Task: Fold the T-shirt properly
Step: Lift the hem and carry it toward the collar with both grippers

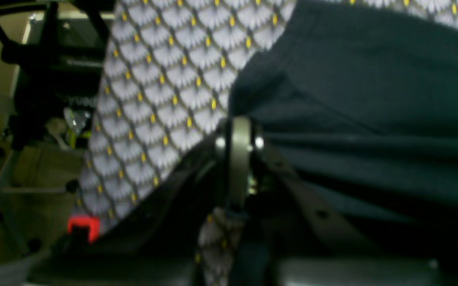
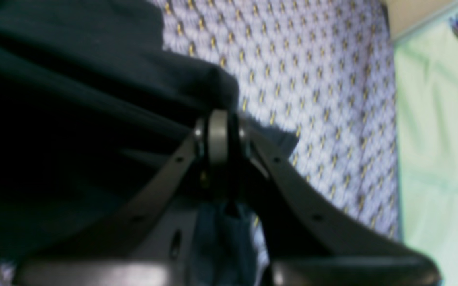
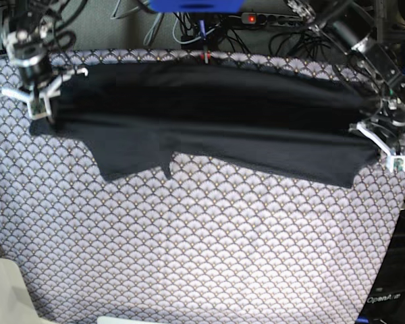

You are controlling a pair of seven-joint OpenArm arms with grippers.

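Right gripper (image 2: 218,137) — T-shirt (image 2: 74,59) between jaws

The table was covered edge to edge by a grey fan-patterned tablecloth (image 3: 202,250) with small yellow dots. The dark T-shirt (image 3: 209,128) lay on it toward twelve o'clock, stretched in a long band from nine to three, one flap hanging down toward the centre at about ten o'clock.
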